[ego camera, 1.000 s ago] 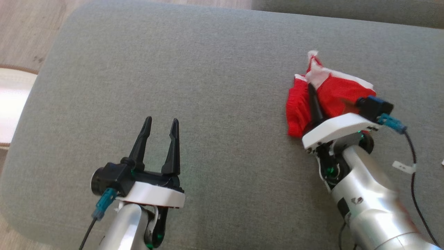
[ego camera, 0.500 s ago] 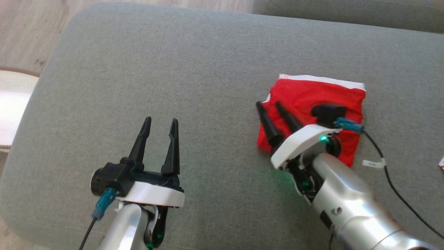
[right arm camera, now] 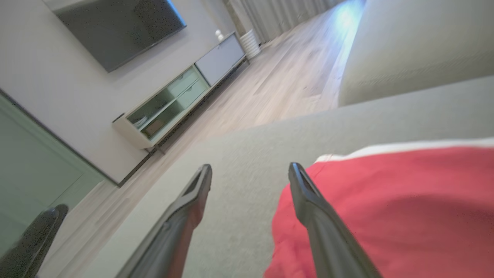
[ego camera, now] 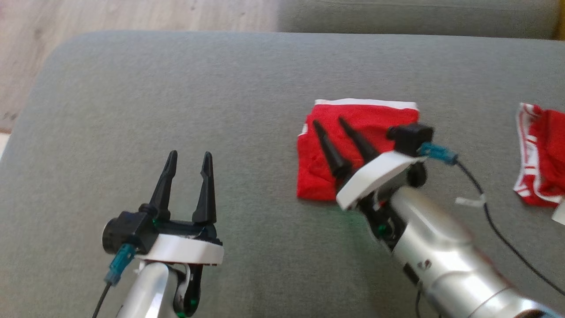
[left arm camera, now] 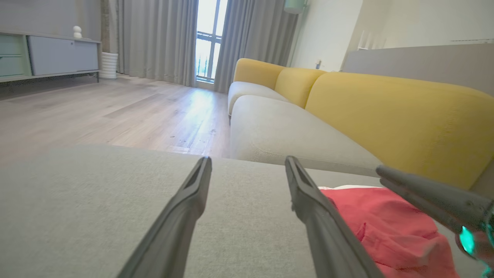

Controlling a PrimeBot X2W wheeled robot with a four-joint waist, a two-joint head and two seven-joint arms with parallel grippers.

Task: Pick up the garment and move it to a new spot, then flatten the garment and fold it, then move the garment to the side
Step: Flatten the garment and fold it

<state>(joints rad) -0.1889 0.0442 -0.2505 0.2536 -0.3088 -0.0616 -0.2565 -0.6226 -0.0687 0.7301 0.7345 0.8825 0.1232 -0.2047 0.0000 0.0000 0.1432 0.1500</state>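
Centrally, the folded red garment [ego camera: 379, 117] with white trim lies flat on the grey cushion [ego camera: 198, 88], right of its middle. The right gripper [ego camera: 328, 121] hangs over the garment's near left part with fingers spread and empty, and its wrist hides the near right corner. The left gripper [ego camera: 190, 154], likewise spread and empty, rests well apart over bare cushion at lower left, while a second red-and-white garment [ego camera: 540, 150] lies at the right edge beyond a black cable [ego camera: 471, 179], and wooden floor [ego camera: 110, 13] borders the far left.
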